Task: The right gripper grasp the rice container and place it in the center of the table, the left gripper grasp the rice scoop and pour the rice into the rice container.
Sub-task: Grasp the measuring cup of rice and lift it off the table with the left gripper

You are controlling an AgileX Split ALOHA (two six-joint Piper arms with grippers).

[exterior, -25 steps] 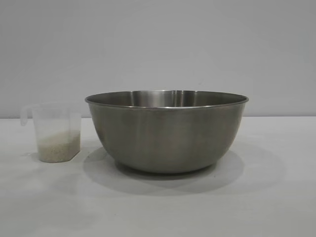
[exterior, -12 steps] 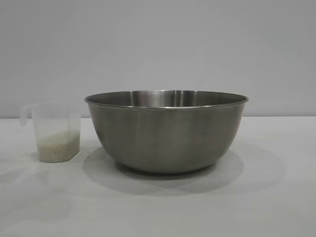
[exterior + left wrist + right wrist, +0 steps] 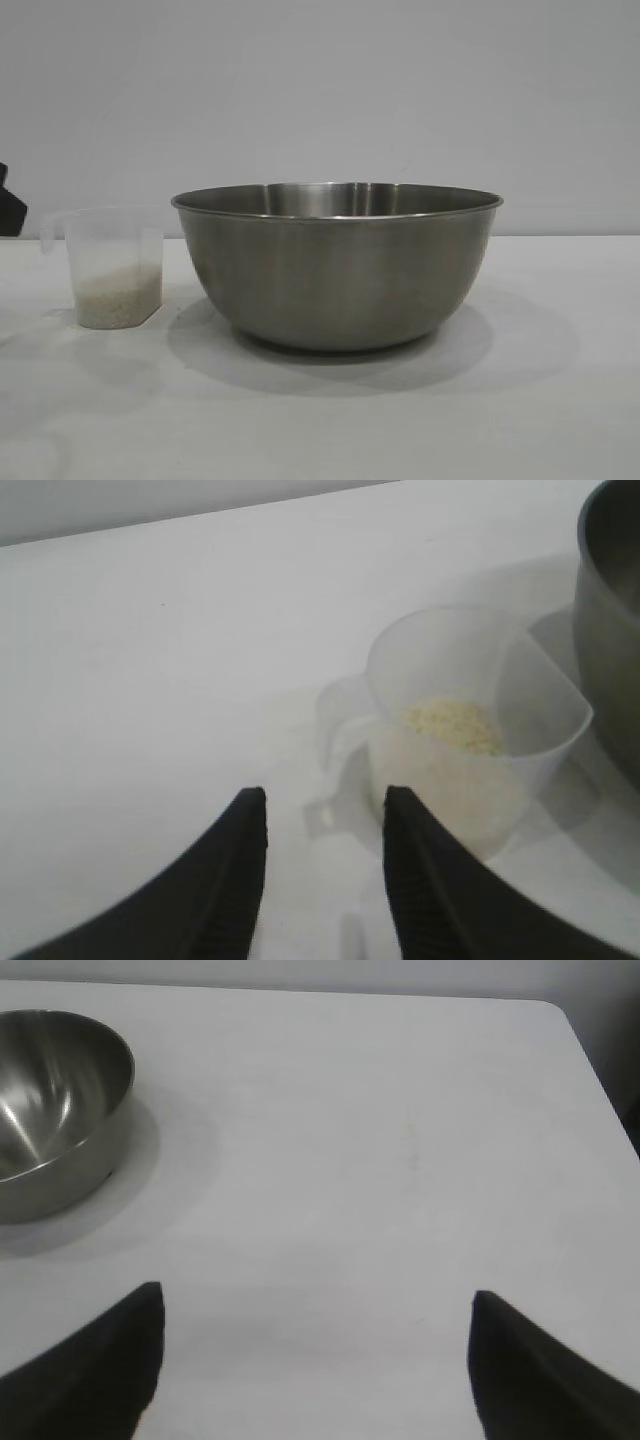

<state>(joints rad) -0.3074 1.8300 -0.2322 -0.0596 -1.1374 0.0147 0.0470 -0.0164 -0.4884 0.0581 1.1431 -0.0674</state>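
Spreading white under everything, the worktop carries the rice container, which sits upright near the middle in the exterior view and casts a broad shadow around its base. Just beside it, on the left arm's side, stands the rice scoop, upright and apart from the bowl, with rice filling its lower part and its loop handle turned away from the bowl. The left gripper hovers near that handle, fingers parted and holding nothing. The right gripper hangs over bare worktop well away from the bowl, fingers spread wide, empty.
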